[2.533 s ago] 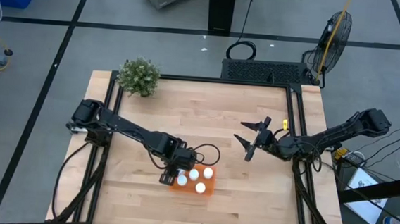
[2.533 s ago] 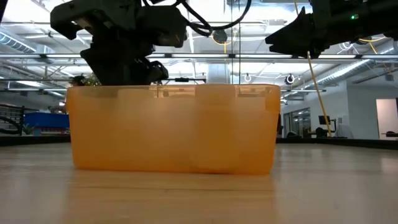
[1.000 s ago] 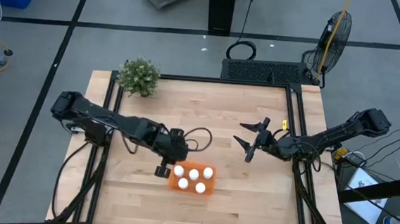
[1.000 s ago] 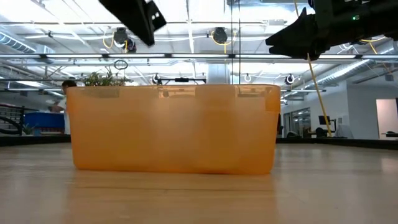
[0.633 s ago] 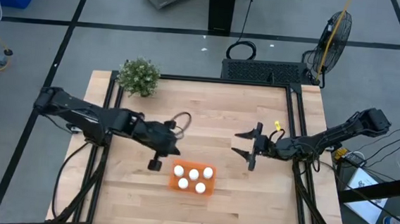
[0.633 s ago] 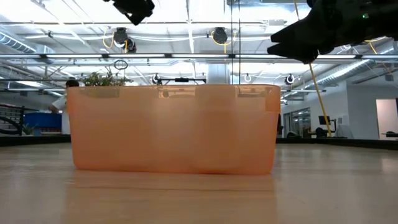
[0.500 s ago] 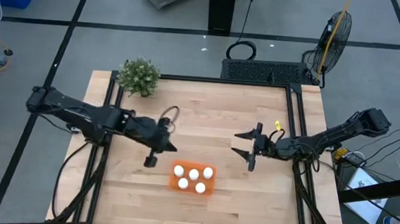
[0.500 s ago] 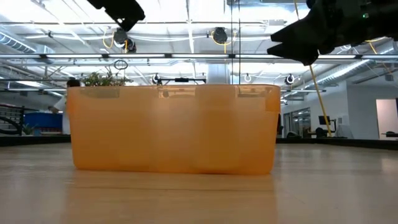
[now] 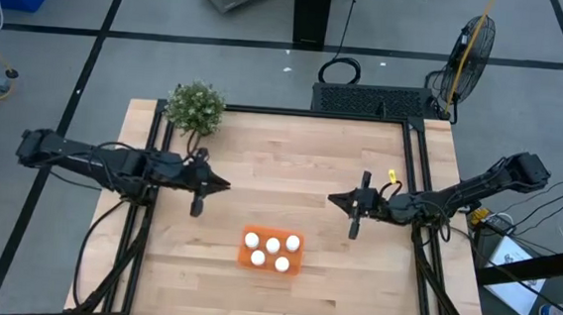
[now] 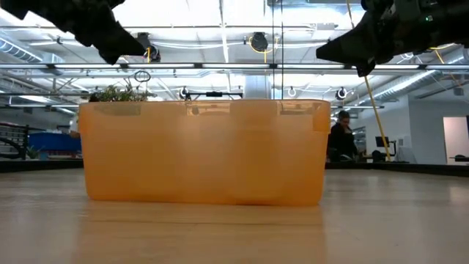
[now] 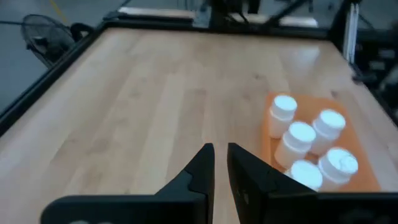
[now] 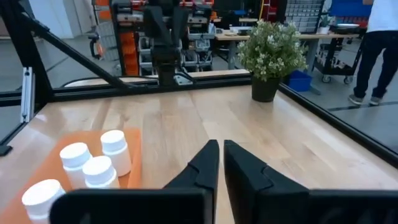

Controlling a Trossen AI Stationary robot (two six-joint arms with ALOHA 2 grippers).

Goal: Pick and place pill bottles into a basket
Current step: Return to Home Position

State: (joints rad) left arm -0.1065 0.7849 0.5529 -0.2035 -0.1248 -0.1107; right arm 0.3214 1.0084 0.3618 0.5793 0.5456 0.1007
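Note:
The orange basket [image 9: 271, 266] stands on the wooden table near its front edge, with several white pill bottles [image 9: 272, 245] upright in it. They also show in the left wrist view [image 11: 298, 138] and the right wrist view [image 12: 115, 149]. My left gripper [image 9: 223, 185] hangs shut above the table, left of and beyond the basket, pointing toward the table's right. My right gripper [image 9: 332, 198] hangs shut to the right of and beyond the basket, pointing left. Both are empty [image 11: 220, 163] [image 12: 221, 158]. In the low view the basket wall [image 10: 205, 150] hides the bottles.
A green potted plant [image 9: 196, 107] stands at the table's far left corner. Black frame rails [image 9: 414, 177] run along the table's sides. A fan [image 9: 473, 42] stands on the floor beyond the far right corner. A person [image 10: 341, 139] sits in the room behind.
My left gripper has drawn back from beside the basket toward the table's left and far edges, closing and staying empty. My right gripper has shut its fingers in place, with nothing between them. The bottles and the basket have not moved.

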